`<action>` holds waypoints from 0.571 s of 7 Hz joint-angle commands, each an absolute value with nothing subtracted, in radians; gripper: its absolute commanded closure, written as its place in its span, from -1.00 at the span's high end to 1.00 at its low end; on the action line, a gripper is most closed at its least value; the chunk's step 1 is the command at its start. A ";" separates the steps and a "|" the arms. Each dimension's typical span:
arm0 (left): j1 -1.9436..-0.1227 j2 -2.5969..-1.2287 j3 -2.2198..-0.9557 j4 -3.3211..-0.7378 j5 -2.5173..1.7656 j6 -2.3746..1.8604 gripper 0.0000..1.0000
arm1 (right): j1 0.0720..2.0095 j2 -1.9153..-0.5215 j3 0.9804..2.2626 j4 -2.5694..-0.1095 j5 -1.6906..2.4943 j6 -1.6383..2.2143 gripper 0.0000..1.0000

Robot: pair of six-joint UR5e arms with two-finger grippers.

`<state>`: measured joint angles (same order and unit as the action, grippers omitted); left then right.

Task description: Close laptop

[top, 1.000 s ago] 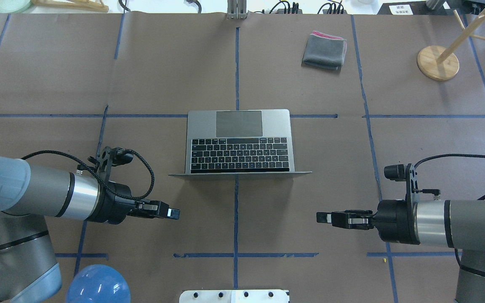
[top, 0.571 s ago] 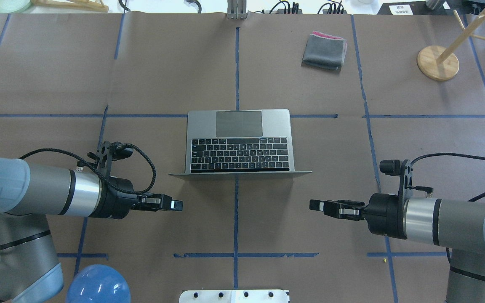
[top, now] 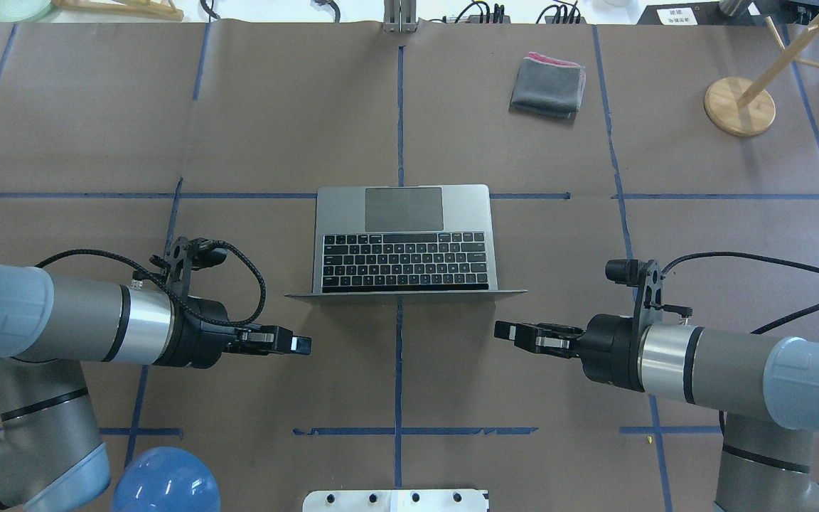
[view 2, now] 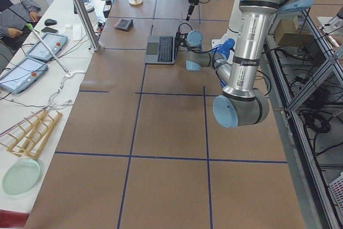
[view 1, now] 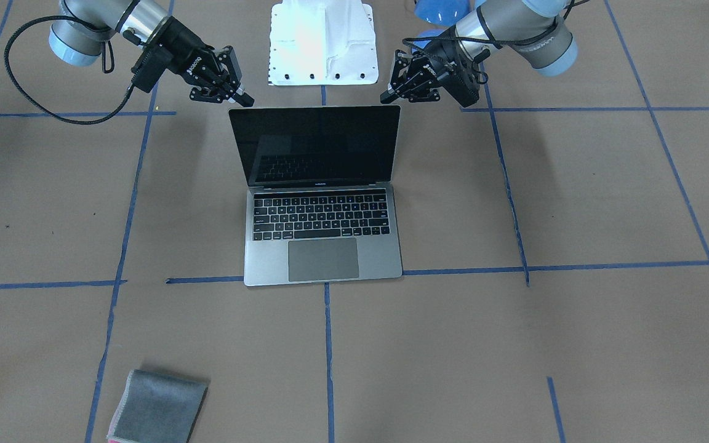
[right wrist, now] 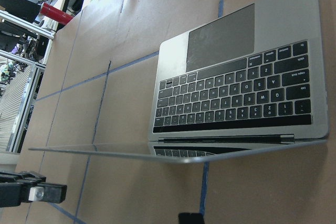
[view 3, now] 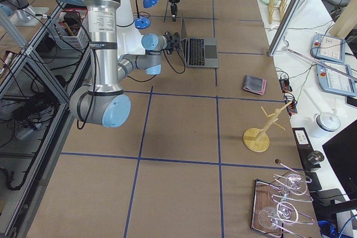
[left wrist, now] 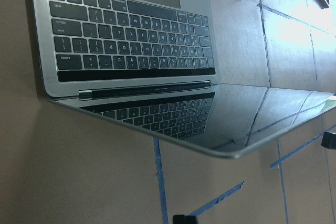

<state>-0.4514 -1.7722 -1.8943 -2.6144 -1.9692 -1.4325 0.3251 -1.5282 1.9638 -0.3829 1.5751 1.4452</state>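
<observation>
The laptop (top: 404,242) lies open in the middle of the table, its lid upright and its dark screen (view 1: 317,147) facing away from me. It also shows in the left wrist view (left wrist: 131,40) and the right wrist view (right wrist: 236,87). My left gripper (top: 301,345) hangs behind the lid's left corner, shut and empty, and it also shows in the front-facing view (view 1: 386,97). My right gripper (top: 503,331) hangs just behind the lid's right corner (view 1: 245,98), shut and empty. Neither gripper touches the lid.
A folded grey cloth (top: 548,85) lies at the far right of centre. A wooden stand (top: 739,105) is at the far right. A blue round object (top: 166,480) and a white base plate (top: 395,500) sit at my near edge.
My right gripper has moved inward and forward, close to the lid's right corner. My left gripper has moved slightly forward and inward. The laptop has not moved.
</observation>
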 commanded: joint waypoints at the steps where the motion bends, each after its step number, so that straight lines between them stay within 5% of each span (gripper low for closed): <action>1: -0.454 -1.773 -1.890 -2.612 -1.950 -1.430 -1.00 | 0.327 -1.525 1.960 -0.387 1.550 1.440 -0.98; 4: -0.477 -1.792 -1.882 -2.609 -1.937 -1.428 -1.00 | 0.362 -1.523 1.956 -0.388 1.549 1.434 -0.98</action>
